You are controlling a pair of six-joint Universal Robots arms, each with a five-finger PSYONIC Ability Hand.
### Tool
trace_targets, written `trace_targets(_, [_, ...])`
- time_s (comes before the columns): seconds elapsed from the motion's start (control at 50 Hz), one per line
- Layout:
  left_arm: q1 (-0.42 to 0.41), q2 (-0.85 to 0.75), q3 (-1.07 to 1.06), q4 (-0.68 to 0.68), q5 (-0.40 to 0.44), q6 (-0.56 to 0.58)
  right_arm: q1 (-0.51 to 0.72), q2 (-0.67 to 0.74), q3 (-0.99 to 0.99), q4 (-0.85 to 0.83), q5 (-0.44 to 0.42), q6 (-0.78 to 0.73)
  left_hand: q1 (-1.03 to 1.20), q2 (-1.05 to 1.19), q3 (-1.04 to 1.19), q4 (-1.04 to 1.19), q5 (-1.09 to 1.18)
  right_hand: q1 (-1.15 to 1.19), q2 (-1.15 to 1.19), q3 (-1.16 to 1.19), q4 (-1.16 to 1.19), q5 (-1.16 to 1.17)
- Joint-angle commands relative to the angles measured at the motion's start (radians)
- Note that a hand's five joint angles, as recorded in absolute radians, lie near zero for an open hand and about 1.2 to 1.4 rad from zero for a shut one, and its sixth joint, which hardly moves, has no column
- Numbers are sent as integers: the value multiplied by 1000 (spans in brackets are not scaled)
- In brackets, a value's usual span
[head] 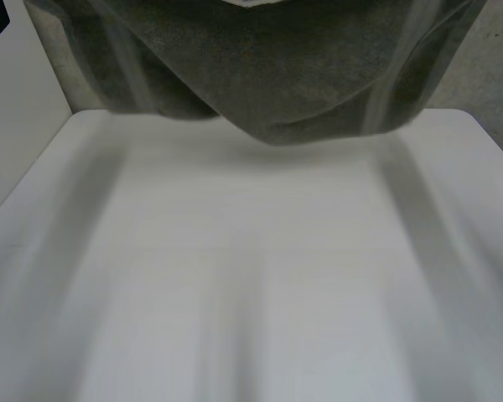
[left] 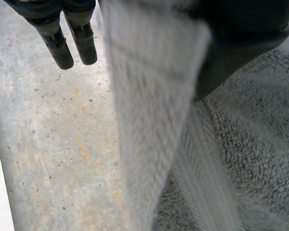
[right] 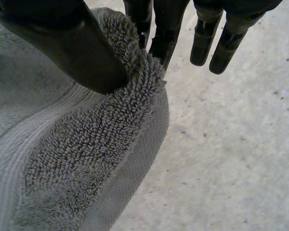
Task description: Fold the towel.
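Towel (head: 302,75) hangs above the far edge of the tabletop (head: 251,276), sagging in the middle. The right hand (right: 77,48) pinches a corner between thumb and fingers. The left hand (left: 245,29) clamps a banded edge under its thumb. Both pinches look shallow, so one side could slip out and drop crooked.

2 matte black hands, left hand (left: 82,43) and right hand (right: 58,38): slim rod-like fingers (right: 202,43) (segmented, rounded tips), broader smooth thumbs.

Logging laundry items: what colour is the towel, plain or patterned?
Grey looped-pile towel with paler stripe bands; best in the right wrist view.
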State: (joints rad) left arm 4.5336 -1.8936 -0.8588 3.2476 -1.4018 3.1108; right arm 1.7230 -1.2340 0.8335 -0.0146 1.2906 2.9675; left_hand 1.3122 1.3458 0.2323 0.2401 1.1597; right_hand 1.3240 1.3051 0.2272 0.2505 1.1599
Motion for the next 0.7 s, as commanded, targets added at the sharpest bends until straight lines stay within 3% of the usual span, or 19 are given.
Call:
trace_targets(0.02, [38,19,-218,17,18,-6,-2,-25,180,-1,-76,8,84,50,-58,-66,62,72,91,-53,-76,62])
trace_targets(0.1, [50,21,-455,121,41,-4,-26,-28,352,-27,-167,1,84,50,-58,-66,62,72,91,-53,-76,62])
trace_targets(0.28, [93,71,-912,389,153,34,-111,-32,653,-41,-261,-74,84,50,-58,-66,62,72,91,-53,-76,62])
trace_targets(0.34, [94,87,-970,408,165,55,-125,-50,760,-28,-312,-165,84,50,-58,-66,62,72,91,-53,-76,62])
trace_targets(0.38, [105,135,-1067,416,193,113,-169,-149,856,4,-347,-261,84,50,-58,-66,62,72,91,-53,-76,62])
trace_targets(0.44, [123,235,-1155,409,225,167,-200,-216,891,42,-363,-291,84,50,-58,-66,62,72,91,-53,-76,62])
trace_targets(0.54, [192,431,-1267,394,289,186,-353,-451,908,235,-465,-298,84,50,-58,-66,62,72,91,-53,-76,62])
trace_targets(0.6, [245,516,-1299,370,346,184,-390,-478,895,262,-501,-298,84,50,-58,-66,62,72,91,-53,-76,62])
trace_targets(0.7, [265,544,-1295,336,400,184,-431,-449,848,282,-554,-300,84,50,-58,-66,62,72,91,-53,-76,62])
